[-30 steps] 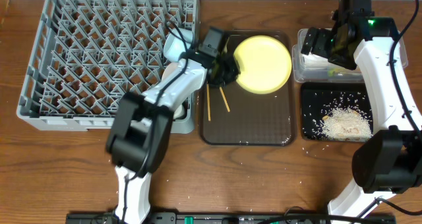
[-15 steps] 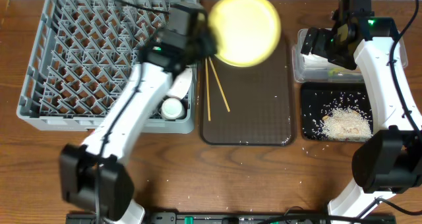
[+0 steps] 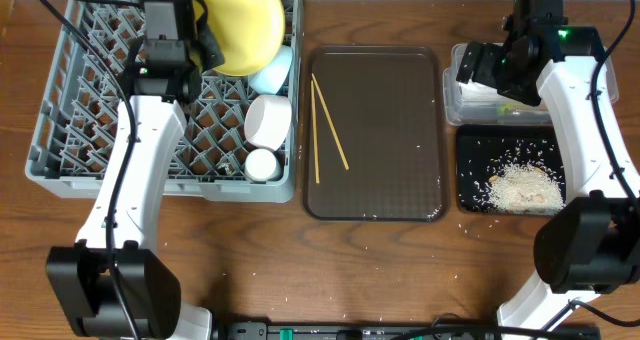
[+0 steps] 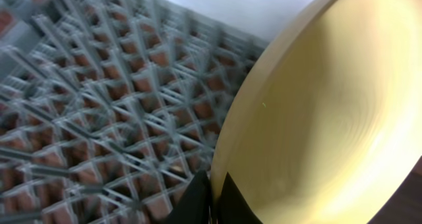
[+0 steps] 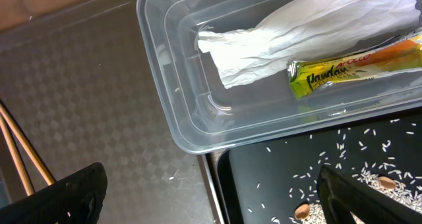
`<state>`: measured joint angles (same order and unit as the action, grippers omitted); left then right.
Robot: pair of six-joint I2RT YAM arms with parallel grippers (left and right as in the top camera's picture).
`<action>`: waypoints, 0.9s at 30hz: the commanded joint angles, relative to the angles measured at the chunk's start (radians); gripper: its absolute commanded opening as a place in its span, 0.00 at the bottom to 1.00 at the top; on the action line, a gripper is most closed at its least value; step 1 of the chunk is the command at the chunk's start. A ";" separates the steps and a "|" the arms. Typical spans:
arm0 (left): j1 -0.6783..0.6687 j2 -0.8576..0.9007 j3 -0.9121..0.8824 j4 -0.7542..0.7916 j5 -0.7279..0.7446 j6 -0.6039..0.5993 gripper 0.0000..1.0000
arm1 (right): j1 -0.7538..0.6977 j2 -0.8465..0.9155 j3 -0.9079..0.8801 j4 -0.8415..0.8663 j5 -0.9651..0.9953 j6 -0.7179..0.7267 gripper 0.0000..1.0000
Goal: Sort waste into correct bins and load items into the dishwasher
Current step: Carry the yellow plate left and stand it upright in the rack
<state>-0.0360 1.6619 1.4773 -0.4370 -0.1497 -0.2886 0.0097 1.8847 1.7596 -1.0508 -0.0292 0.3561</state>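
a brown wooden table (image 3: pixel 400 270) with clear grain fills the overhead frame, evenly lit. a black rail (image 3: pixel 400 333) runs along its bottom edge. top of left wrist view: a pale blurred surface (image 4: pixel 250 6).

The round yellow plate (image 4: pixel 316 118) looked smooth and matt; the grey plastic dish rack (image 3: pixel 70 100) dull; the clear plastic tub (image 5: pixel 178 118) glossy; the crumpled white paper napkin (image 5: pixel 297 26) creased.

Before me lies a flat dark-brown rectangular plastic serving tray (image 3: pixel 390 150) with rounded corners and a low raised rim; its floor is finely textured. It rests on the brown wood-grain table (image 3: pixel 400 270), about midway across and close to the far edge.
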 commanded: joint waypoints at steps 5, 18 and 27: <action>0.065 -0.015 -0.153 0.201 -0.103 0.122 0.07 | 0.004 -0.019 0.005 0.000 0.006 0.003 0.99; 0.088 0.005 -0.224 0.312 -0.245 0.202 0.07 | 0.004 -0.019 0.005 0.000 0.006 0.003 0.99; 0.066 0.031 -0.224 0.309 -0.256 0.241 0.07 | 0.004 -0.019 0.005 0.000 0.006 0.003 0.99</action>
<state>0.0471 1.6806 1.2545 -0.1307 -0.3763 -0.0868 0.0097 1.8847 1.7596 -1.0508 -0.0292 0.3561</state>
